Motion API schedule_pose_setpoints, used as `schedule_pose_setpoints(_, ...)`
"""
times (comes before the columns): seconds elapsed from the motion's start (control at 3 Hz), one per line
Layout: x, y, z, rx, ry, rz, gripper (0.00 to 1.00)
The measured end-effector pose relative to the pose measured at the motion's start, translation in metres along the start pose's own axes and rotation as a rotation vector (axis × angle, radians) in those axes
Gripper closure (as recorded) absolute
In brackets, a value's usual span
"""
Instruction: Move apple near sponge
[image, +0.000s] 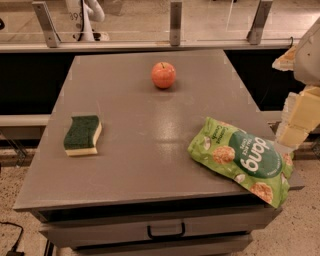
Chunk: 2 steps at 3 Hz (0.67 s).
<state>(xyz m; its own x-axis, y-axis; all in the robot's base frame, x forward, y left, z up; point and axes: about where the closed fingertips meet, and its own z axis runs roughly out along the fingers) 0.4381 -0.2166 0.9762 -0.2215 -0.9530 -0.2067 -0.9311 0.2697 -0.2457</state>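
The orange-red apple (163, 75) stands on the grey table (130, 165), toward the back and near the middle. The sponge (82, 135), dark green on top over pale yellow foam, lies flat near the table's left edge, well apart from the apple. My gripper (299, 117) is at the right edge of the view, beyond the table's right side and above the floor. It is far from both the apple and the sponge and holds nothing that I can see.
A green snack bag (242, 159) lies at the table's front right corner and overhangs the edge. A drawer with a dark handle (166, 231) sits under the tabletop. A rail with metal posts (175, 22) runs behind the table.
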Motion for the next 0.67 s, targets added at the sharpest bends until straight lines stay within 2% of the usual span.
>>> schedule_pose_setpoints(0.33, -0.005, -0.006, 0.001, 0.007, -0.016, 0.0, 0.0)
schedule_pose_setpoints(0.67, -0.023, -0.024, 0.007, 0.023, -0.068, 0.001, 0.0)
